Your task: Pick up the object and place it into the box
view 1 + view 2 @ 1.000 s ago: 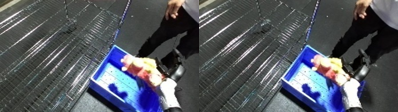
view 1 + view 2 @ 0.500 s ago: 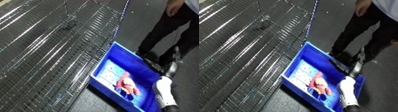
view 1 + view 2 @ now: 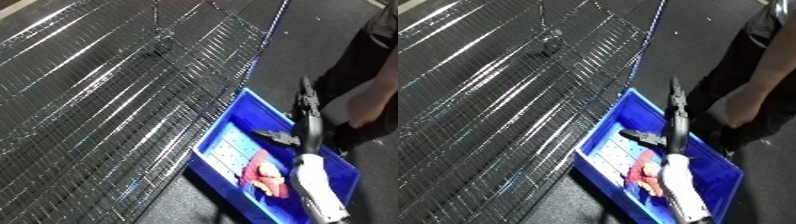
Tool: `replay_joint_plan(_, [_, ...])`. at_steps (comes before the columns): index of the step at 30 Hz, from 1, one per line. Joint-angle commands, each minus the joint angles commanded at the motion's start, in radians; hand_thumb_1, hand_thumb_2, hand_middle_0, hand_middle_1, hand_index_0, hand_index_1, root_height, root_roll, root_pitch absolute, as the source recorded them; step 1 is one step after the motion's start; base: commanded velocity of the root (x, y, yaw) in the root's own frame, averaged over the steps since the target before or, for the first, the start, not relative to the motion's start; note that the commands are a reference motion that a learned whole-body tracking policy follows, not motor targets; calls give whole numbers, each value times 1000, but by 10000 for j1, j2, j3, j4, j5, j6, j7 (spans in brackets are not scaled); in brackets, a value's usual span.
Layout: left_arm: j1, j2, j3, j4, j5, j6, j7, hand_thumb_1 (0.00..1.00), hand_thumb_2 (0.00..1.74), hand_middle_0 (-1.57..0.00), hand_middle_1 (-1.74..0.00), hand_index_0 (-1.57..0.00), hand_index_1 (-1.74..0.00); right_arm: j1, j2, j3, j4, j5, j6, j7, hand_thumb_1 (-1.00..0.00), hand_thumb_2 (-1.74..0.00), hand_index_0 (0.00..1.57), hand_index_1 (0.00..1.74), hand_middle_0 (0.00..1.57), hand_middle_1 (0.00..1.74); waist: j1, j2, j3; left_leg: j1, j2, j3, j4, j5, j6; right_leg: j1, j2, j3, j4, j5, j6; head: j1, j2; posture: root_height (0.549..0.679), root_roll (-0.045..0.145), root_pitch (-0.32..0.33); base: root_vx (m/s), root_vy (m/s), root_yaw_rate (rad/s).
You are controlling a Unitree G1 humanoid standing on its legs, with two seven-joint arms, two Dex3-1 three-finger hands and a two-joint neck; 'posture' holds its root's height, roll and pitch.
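Since half a second ago the right hand (image 3: 305,107) has swung left, clear of the pink object (image 3: 266,177), and reaches over the blue bin's edge, fingers straight and empty. Object lies inside the bin, toward its near end (beside the white forearm (image 3: 315,187)). Wire shelf (image 3: 107,100) borders the bin's left side. Left hand unseen.

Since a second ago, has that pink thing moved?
Yes. The pink object went from above the blue bin's far end down onto its floor.
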Motion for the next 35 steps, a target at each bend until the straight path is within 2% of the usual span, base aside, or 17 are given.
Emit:
replay_joint_plan(7, [150,-185,54,56,-235,161,45,1000,1740,-1570,-1740,-1570,-1740,-407,563,1444,-181,677,236,913,0,0,0,0,0,0,578,-217,89,-141,-36,-257,121,20,19,20,25,-94,140,-60,-5,-1170,180,647,68,-153,-16,-19,139])
replay_joint_plan(11, [178,-254,83,-27,-291,241,108,1000,1740,-1570,-1740,-1570,-1740,-783,724,2307,-201,776,454,1289,0,0,0,0,0,0,919,-318,114,-247,-73,-410,204,22,30,-5,8,-153,236,-107,-1,-2241,322,645,65,-156,-17,-12,125])
replay_joint_plan(17, [112,-240,162,-160,-134,223,199,1000,1740,-1570,-1740,-1570,-1740,-1194,690,3344,-392,443,723,1690,0,0,0,0,0,0,1308,-420,151,-357,-107,-546,323,7,43,-66,-55,-254,416,-168,3,-3794,477,642,61,-160,-4,-3,113])
replay_joint_plan(25, [-140,-149,310,-197,45,134,277,1000,1740,-1570,-1740,-1570,-1740,-1446,547,4043,-469,68,905,1988,0,0,0,0,0,0,1628,-535,220,-425,-137,-661,390,-23,62,-126,-98,-336,568,-216,22,-5575,547,641,58,-160,6,-1,70])
replay_joint_plan(35, [-269,-63,430,-255,248,176,164,1000,1740,-1570,-1740,-1570,-1740,-1401,334,4348,-469,-534,1028,2202,0,0,0,0,0,0,1828,-661,307,-478,-156,-720,395,-76,104,-243,-131,-362,628,-244,51,-6570,848,640,57,-152,19,5,18])
